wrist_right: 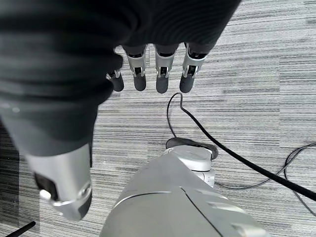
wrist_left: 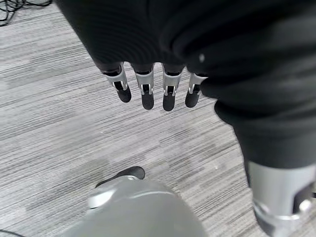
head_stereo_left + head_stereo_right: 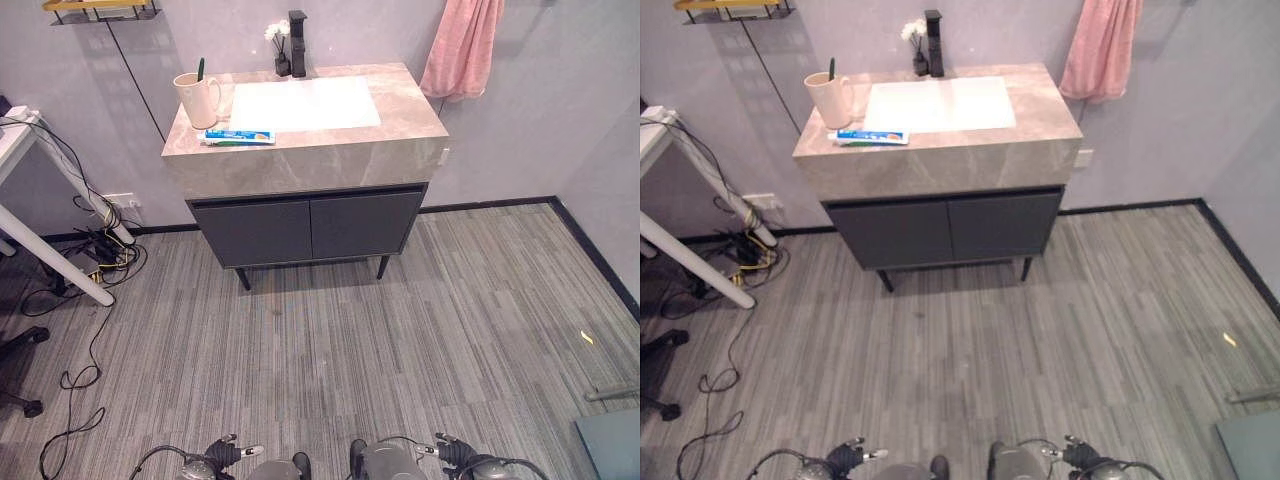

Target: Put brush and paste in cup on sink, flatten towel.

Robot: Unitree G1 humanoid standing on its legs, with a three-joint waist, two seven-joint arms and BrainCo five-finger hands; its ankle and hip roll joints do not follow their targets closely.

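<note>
A beige cup (image 3: pixel 198 100) stands at the left end of the marble sink top (image 3: pixel 405 112), with a green toothbrush (image 3: pixel 201 68) upright in it. In front of the cup a blue and white toothpaste tube (image 3: pixel 239 137) lies flat near the counter's front edge. A pink towel (image 3: pixel 462 45) hangs bunched on the wall, right of the sink. My left hand (image 2: pixel 147 94) hangs low over the floor, fingers straight and holding nothing. My right hand (image 1: pixel 162 79) hangs the same way, open, far from the sink.
A black faucet (image 3: pixel 297 45) and a small vase of white flowers (image 3: pixel 280 45) stand behind the white basin (image 3: pixel 305 103). Dark cabinet doors (image 3: pixel 310 228) sit below. A white desk leg (image 3: pixel 60 255) and cables (image 3: pixel 105 250) lie at left. Grey striped floor separates me from the sink.
</note>
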